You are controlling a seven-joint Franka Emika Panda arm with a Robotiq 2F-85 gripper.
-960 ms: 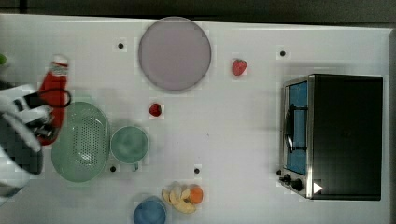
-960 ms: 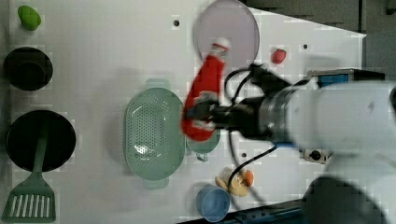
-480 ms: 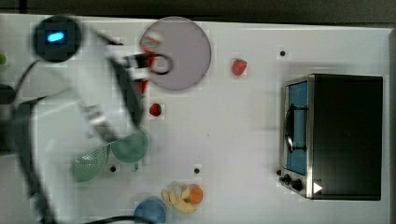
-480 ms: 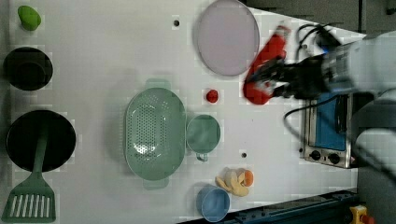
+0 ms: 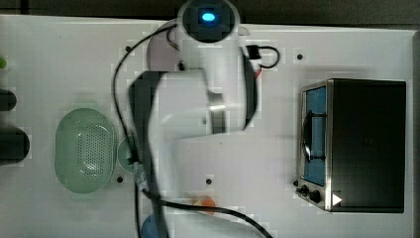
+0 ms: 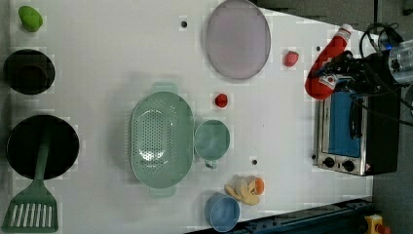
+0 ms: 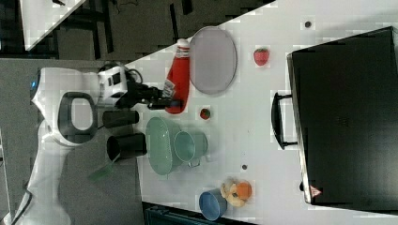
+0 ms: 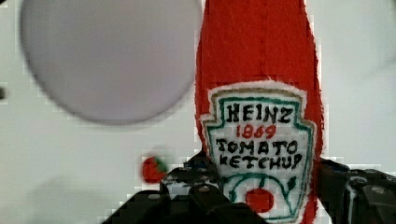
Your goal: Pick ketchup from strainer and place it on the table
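Observation:
The red ketchup point(image 6: 325, 68) bottle, white cap and white label, hangs tilted in the air with my gripper point(image 6: 337, 74) shut on its lower body. In the left view it is far to the left view's right, just above the toaster oven and past the strawberry. The wrist view has the ketchup point(image 8: 259, 116) label close up between dark fingers point(image 8: 198, 189). In the right view the ketchup point(image 7: 179, 79) sits beside the plate, held by the gripper point(image 7: 165, 102). The pale green strainer point(image 6: 160, 139) lies empty on the white table point(image 6: 122, 48).
A grey-lilac plate point(image 6: 237, 39), two strawberries point(image 6: 291, 58), a green cup point(image 6: 212, 140) against the strainer, a blue bowl point(image 6: 221, 212) and a toaster oven point(image 6: 350, 131) stand on the table. Black pots point(image 6: 41, 146) and a green spatula point(image 6: 31, 212) are at the left view's left. My arm point(image 5: 198, 99) covers the top view's middle.
The arm has swung the ketchup from above the strainer and cup to over the middle of the table, towards the left view's right. The grip stayed shut on it.

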